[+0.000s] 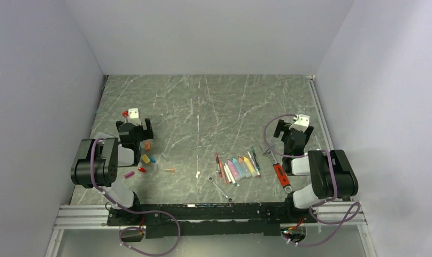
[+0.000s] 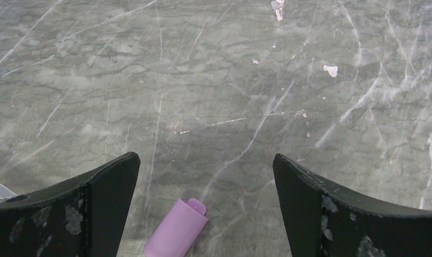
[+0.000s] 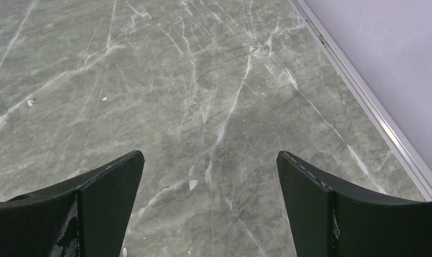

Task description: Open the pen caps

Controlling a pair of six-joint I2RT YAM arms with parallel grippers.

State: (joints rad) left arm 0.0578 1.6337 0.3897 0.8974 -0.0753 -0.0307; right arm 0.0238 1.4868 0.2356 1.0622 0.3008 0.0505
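Observation:
My left gripper (image 1: pixel 134 133) is open and empty over the left of the table. In the left wrist view (image 2: pixel 205 160) a lilac pen cap (image 2: pixel 176 231) lies loose on the table between and below the spread fingers, touching neither. Loose caps lie beside the left arm: orange (image 1: pixel 148 145), yellow (image 1: pixel 145 158), blue (image 1: pixel 152 159), red (image 1: pixel 142 169) and pink (image 1: pixel 129 174). A row of pens and pastel highlighters (image 1: pixel 238 167) lies at centre right. My right gripper (image 1: pixel 293 134) is open and empty over bare table (image 3: pixel 210 158).
A silver wrench (image 1: pixel 220 188) lies near the front edge. A red-handled tool (image 1: pixel 281 174) lies by the right arm. A thin orange piece (image 1: pixel 171 170) lies mid-left. A small red piece (image 1: pixel 124 113) sits behind the left gripper. Walls enclose the table; a metal rail (image 3: pixel 363 99) runs along its right side.

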